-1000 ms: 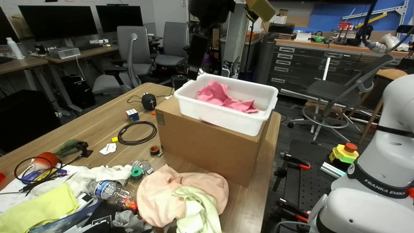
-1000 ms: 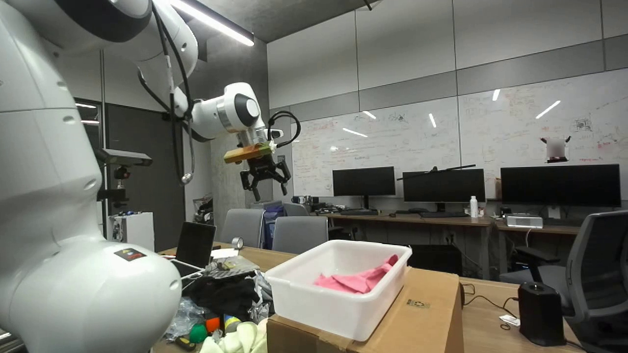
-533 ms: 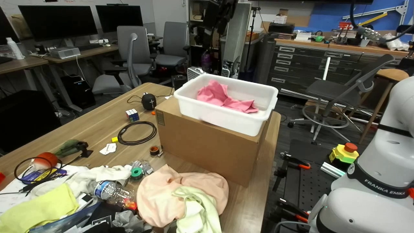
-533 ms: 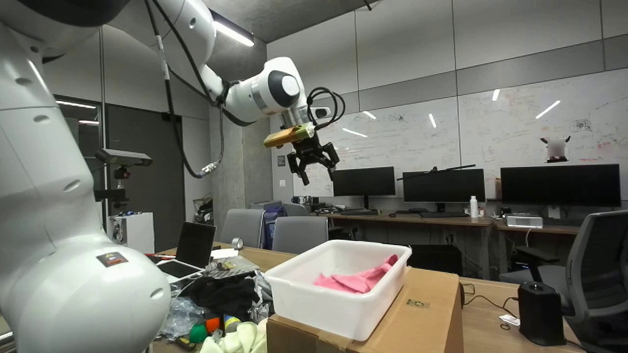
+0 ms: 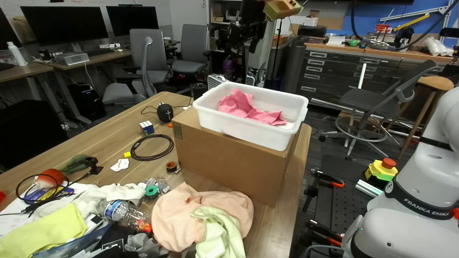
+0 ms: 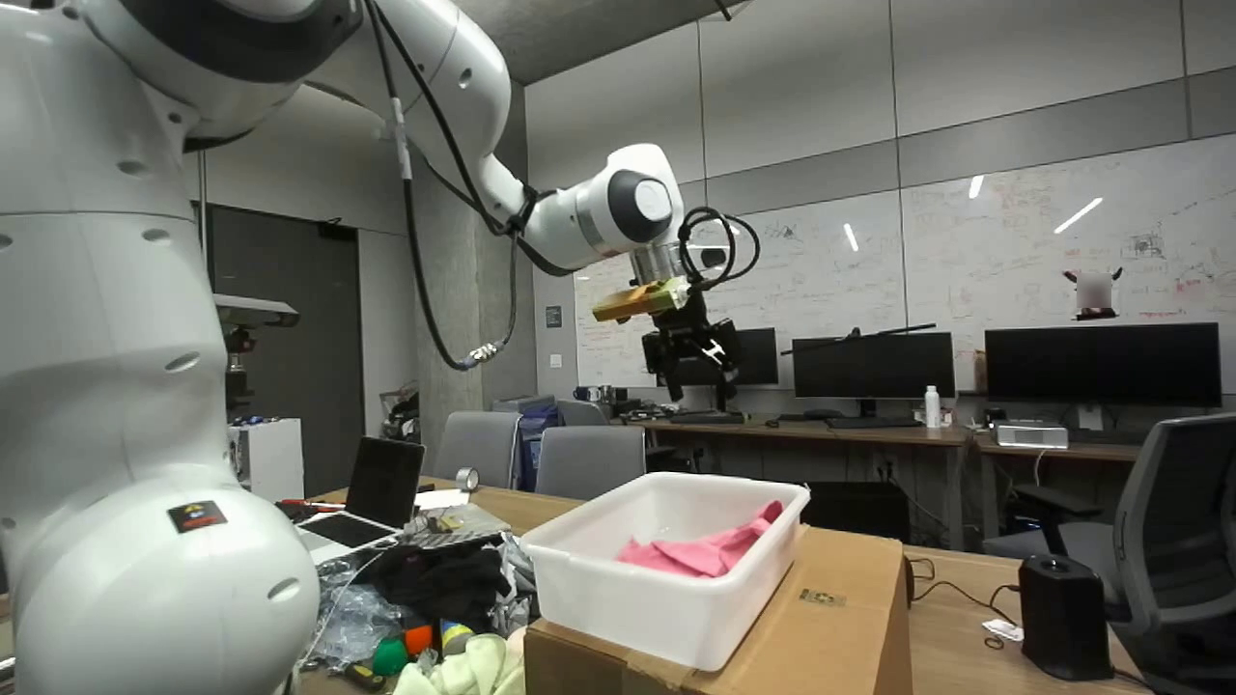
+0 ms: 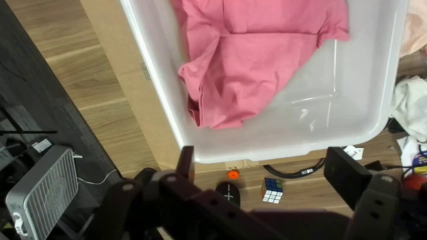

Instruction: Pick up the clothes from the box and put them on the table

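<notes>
A crumpled pink garment [image 7: 247, 66] lies in the white box [image 5: 247, 130], bunched towards one side of it. On the wooden table [image 5: 107, 143] a pale peach garment [image 5: 179, 215] rests in a heap, with a light green garment [image 5: 222, 233] partly over it. My gripper [image 6: 702, 391] hangs well above the box in an exterior view. Seen from the wrist, the gripper [image 7: 260, 155] has its fingers wide apart, with nothing held between them. Its fingertips line up with one end of the box's rim, short of the pink garment.
A brown cardboard carton [image 5: 229, 165] supports the box. Around it on the table are a black speaker [image 5: 165, 112], a puzzle cube [image 7: 272, 190], a coiled cable [image 5: 152, 147], a plastic bottle [image 5: 123, 213] and a yellow-green cloth [image 5: 43, 229]. A laptop [image 6: 386, 483] stands behind the clutter.
My gripper has swung over to the box, rising at first and then dropping somewhat. It has stayed open. The garments and the box have not moved.
</notes>
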Robot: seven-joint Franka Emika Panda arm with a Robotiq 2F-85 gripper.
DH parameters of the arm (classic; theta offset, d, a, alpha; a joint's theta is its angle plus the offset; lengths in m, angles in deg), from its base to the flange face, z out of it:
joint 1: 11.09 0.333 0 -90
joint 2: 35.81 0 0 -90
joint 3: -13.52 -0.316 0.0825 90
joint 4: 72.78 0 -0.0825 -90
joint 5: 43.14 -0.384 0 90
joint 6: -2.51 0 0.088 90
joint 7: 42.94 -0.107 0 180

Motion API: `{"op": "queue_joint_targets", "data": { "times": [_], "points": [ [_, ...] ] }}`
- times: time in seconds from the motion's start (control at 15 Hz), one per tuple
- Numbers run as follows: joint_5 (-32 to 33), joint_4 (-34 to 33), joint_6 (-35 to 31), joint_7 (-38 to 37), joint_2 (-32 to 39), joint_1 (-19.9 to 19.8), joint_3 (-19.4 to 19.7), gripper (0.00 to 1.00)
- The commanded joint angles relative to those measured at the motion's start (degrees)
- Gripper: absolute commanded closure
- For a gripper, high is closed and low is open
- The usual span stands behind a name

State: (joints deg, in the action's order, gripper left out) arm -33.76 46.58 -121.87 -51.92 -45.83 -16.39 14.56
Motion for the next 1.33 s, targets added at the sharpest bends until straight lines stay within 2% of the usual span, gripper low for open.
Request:
{"op": "queue_joint_targets", "data": {
  "times": [0.0, 0.6, 1.27],
  "points": [
    [-0.8, -5.8, 0.7, -0.9, 5.9, 0.1, 1.0, 0.00],
    [-8.8, -10.2, 3.9, -2.1, 15.6, 0.5, 1.8, 0.00],
    [-9.6, -9.6, 6.7, -5.2, 22.2, 0.5, 3.1, 0.00]
  ]
}}
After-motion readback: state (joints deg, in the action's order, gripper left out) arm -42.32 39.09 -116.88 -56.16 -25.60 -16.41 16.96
